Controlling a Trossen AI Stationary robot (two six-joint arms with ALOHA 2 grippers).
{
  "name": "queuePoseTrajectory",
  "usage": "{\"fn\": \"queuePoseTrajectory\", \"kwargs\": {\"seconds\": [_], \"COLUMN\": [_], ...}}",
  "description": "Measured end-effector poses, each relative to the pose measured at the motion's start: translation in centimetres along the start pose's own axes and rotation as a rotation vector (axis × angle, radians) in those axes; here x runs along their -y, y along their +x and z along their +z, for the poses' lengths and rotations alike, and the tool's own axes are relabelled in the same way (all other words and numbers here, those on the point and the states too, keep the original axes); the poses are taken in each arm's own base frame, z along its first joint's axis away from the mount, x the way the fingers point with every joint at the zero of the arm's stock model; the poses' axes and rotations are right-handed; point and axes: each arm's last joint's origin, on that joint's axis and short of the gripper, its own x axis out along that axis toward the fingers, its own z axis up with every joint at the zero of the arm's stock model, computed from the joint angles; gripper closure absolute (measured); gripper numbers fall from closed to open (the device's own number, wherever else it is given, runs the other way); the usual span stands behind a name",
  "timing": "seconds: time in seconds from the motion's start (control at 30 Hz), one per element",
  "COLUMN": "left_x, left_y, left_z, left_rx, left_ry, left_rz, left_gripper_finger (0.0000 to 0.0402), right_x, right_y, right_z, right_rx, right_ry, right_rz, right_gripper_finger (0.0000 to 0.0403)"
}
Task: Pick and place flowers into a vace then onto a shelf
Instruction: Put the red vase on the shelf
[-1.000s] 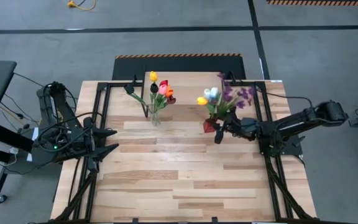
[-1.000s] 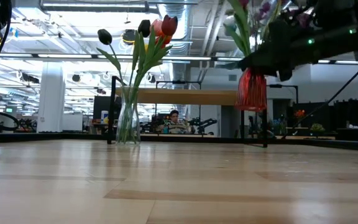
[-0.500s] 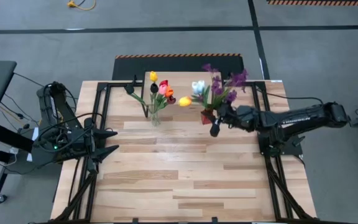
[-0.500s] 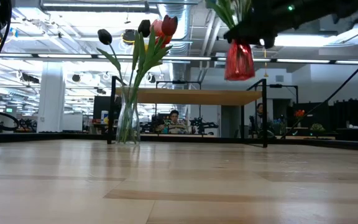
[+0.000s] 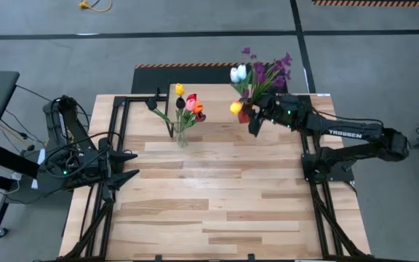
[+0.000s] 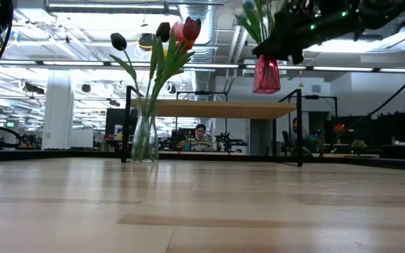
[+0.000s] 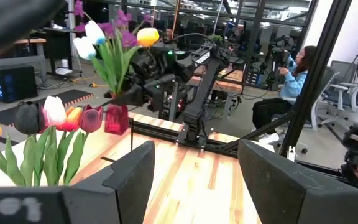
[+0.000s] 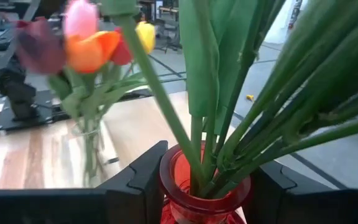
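My right gripper [image 5: 250, 121] is shut on a red vase [image 6: 266, 74] that holds white and yellow tulips and purple sprigs [image 5: 257, 73]. The vase hangs in the air near the table's far edge, just above the right end of the light-wood shelf [image 6: 216, 109]. A clear glass vase [image 5: 182, 138] stands by its base on the tabletop left of it, with red, yellow, orange and dark tulips [image 5: 189, 104]. My left gripper [image 5: 132, 165] waits open at the table's left side, holding nothing. My right gripper pinches the red vase just under its rim [image 8: 178, 198], one finger [image 8: 135, 180] on each side. The fingers come in about level from the table's right side. The vase is roughly upright and lifted clear, its body below the fingers and the stems rising above them.
Black frame rails [image 5: 118, 138] run along both sides of the table. The near half of the plank tabletop [image 5: 217, 211] is bare wood. A seated person [image 7: 291, 68] shows beyond the table in the left wrist view, another [image 6: 199, 133] far behind in the low view.
My right gripper has risen and gone toward the table's far edge, carrying the red vase. The vase has gone from below the shelf board's level to just above it and stays roughly upright. The glass vase has kept its place.
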Motion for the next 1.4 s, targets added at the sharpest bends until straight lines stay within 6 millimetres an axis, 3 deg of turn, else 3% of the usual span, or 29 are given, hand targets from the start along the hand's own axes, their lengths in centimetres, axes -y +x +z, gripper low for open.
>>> {"fn": "queuePoseTrajectory", "kwargs": {"seconds": [0.23,0.37,0.53,0.7,1.03,1.4], "left_x": [0.0,0.0,0.0,0.0,0.0,0.0], "left_y": [0.0,0.0,0.0,0.0,0.0,0.0], "left_z": [0.0,0.0,0.0,0.0,0.0,0.0], "left_rx": [0.0,0.002,0.002,0.002,0.001,0.001], "left_ry": [0.0,-0.001,-0.002,-0.003,-0.01,-0.011], "left_rz": [0.001,0.004,0.004,0.004,0.003,0.003], "left_gripper_finger": [0.018,0.018,0.018,0.018,0.018,0.018], "right_x": [3.3,4.6,5.2,5.3,5.4,5.3], "right_y": [0.6,1.4,2.7,3.7,3.8,3.8], "right_z": [-0.5,-1.1,-2.0,-2.2,-2.1,-2.5], "right_rx": [-0.002,0.009,-0.028,-0.049,-0.052,-0.096], "right_ry": [0.024,0.033,0.049,0.049,0.012,-0.027], "right_rz": [-0.021,0.0,0.017,0.019,0.016,0.023], "right_gripper_finger": [0.0236,0.0252,0.0252,0.0227,0.0249,0.0144]}}
